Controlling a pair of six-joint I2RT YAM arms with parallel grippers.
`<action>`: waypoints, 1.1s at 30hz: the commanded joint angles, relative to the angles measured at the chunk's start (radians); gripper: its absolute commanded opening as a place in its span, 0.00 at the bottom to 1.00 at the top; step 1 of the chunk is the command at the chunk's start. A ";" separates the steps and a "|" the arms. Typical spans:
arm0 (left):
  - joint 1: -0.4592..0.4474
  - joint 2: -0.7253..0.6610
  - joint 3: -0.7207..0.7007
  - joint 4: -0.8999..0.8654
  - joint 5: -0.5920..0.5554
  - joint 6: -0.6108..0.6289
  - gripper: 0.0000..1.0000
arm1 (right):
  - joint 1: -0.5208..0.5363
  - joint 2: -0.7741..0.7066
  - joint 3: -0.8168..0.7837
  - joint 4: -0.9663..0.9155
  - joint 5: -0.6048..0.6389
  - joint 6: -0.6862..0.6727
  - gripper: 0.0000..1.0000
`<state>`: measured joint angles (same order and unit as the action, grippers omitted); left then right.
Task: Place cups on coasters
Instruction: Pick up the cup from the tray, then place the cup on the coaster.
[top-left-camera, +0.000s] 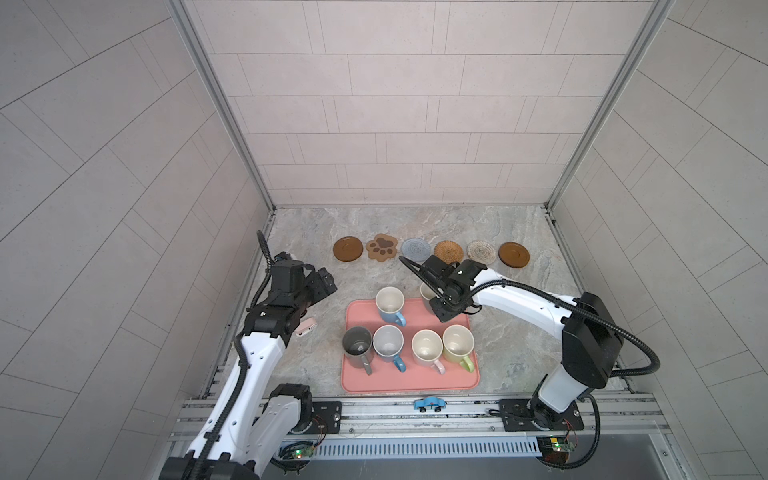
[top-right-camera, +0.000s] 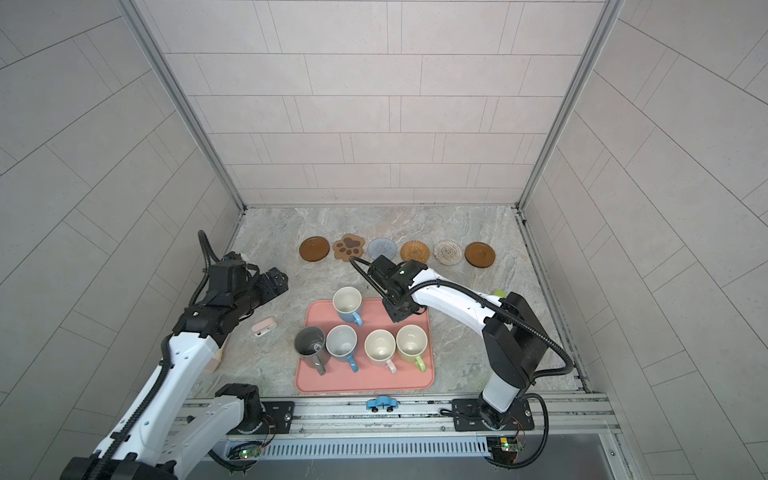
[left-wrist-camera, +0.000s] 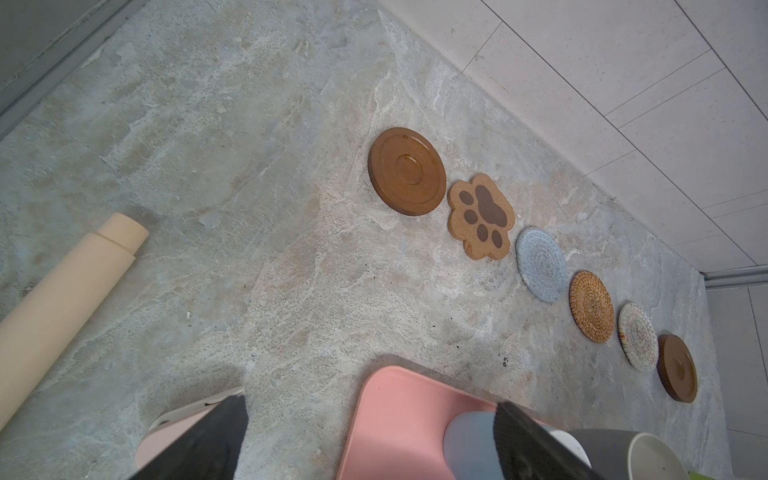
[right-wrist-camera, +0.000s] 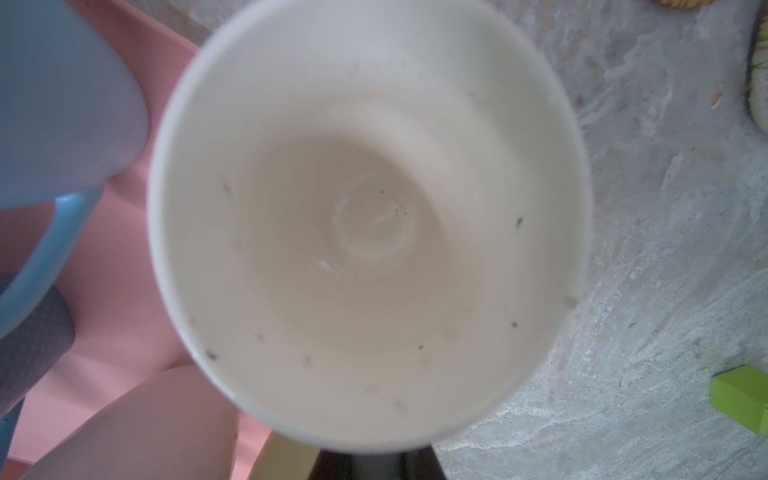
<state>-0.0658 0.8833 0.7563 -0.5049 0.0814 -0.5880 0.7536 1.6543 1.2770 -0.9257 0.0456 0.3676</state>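
**Ceramic mug gripped at the tray's far right corner**

1. Right gripper (right-wrist-camera: 374, 467): jaws drawn narrow and closed on the near rim of the sixth mug (right-wrist-camera: 365, 208) (cream interior fills the right wrist view, slightly blurred). In both top views this mug (top-left-camera: 426, 291) is mostly hidden under the wrist, at the far right corner of the pink tray (top-left-camera: 409, 382). Whether its base rests on the tray or is raised cannot be told.
2. Left gripper (top-left-camera: 328, 286): jaws spread wide, held over the marble table (top-left-camera: 498, 332) to the left of the tray.
3. Remaining mugs: five stand upright on the tray, with one blue mug (top-left-camera: 390, 305) at the back and a front row of dark grey (top-left-camera: 357, 347), blue (top-left-camera: 388, 345), pink (top-left-camera: 427, 349) and green (top-left-camera: 458, 343).
4. Coasters (top-left-camera: 415, 248): six lie in a row beyond the tray, all uncovered.
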 joint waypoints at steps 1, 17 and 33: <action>-0.002 -0.023 -0.015 0.010 -0.015 -0.009 1.00 | -0.018 -0.065 0.030 0.046 0.043 0.021 0.00; -0.002 -0.027 -0.011 0.011 -0.006 -0.010 1.00 | -0.163 -0.153 0.018 0.112 0.105 0.035 0.00; -0.002 -0.028 -0.005 0.011 0.007 -0.022 1.00 | -0.503 -0.090 0.060 0.217 0.019 -0.151 0.00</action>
<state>-0.0658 0.8646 0.7506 -0.5049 0.0898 -0.5919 0.2897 1.5543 1.2819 -0.7631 0.0776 0.2874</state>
